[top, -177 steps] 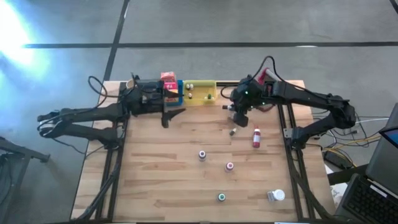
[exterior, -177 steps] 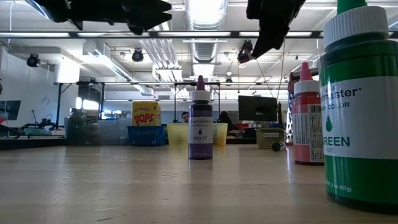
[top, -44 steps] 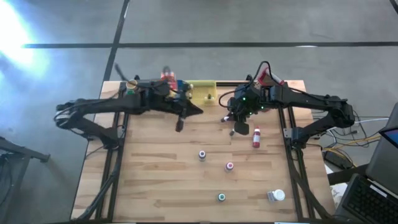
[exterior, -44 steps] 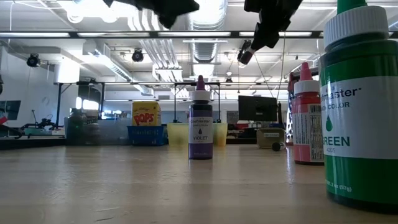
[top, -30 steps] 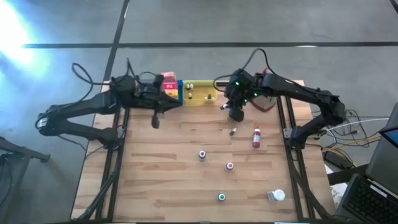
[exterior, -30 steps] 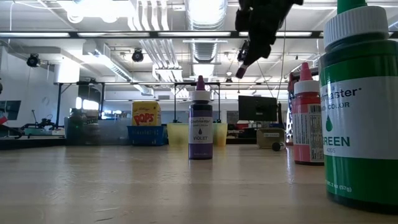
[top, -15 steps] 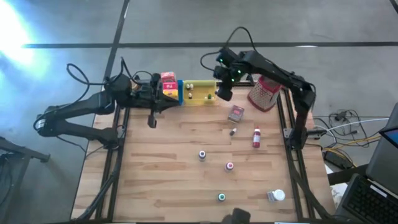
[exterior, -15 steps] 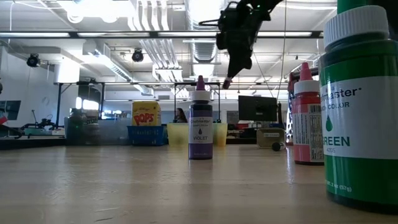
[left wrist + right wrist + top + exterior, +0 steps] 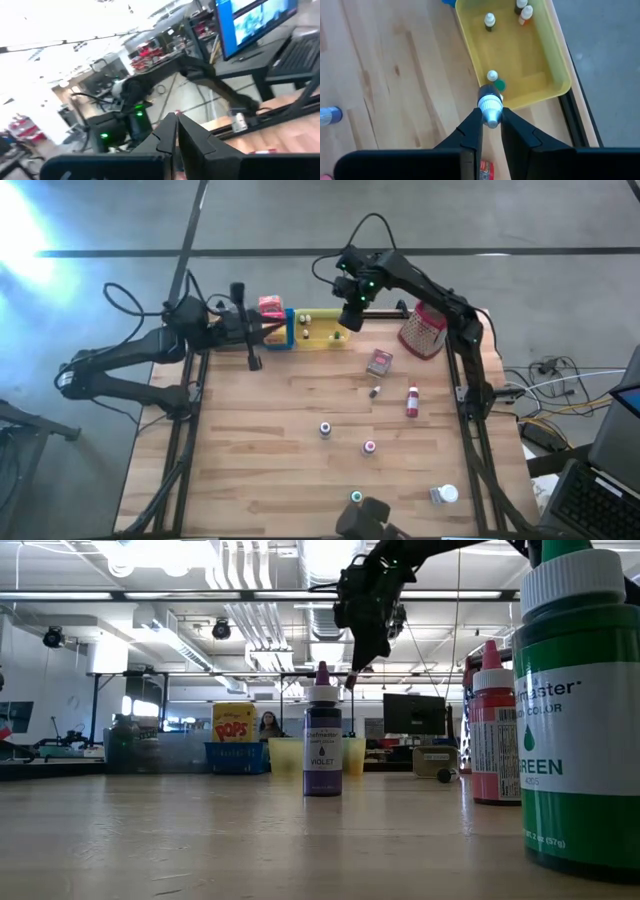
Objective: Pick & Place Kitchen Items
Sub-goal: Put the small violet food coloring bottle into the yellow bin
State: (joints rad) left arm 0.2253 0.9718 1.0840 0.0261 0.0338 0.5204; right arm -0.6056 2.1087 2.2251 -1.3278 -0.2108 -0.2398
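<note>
My right gripper (image 9: 490,114) is shut on a tiny dark bottle with a white cap (image 9: 490,94). It hangs high over the near rim of the yellow tray (image 9: 540,55) at the table's far edge (image 9: 350,318). Several small bottles (image 9: 490,21) stand in that tray. More kitchen items stand on the wood: a red box (image 9: 379,362), a red bottle (image 9: 412,401), a violet bottle (image 9: 325,428), a pink-capped one (image 9: 369,447) and a green one (image 9: 356,497). My left gripper (image 9: 253,358) is shut and holds nothing, raised at the far left. My right gripper pinches the bottle at its white cap (image 9: 488,104) between the two fingers. The fingers come from above, slanting down. The bottle's dark body points down below the fingertips, lifted clear above the yellow tray's near rim.
A metal grater with a red handle (image 9: 423,332) stands at the far right. A blue tray (image 9: 290,330) with a red box (image 9: 270,308) sits left of the yellow one. A white jar (image 9: 444,495) is at the near right, and a dark shape (image 9: 365,520) shows at the near edge.
My right gripper has carried the small bottle from above the red box toward the table's far edge and a little left, ending over the yellow tray. It stays shut on the bottle, which hangs clear throughout.
</note>
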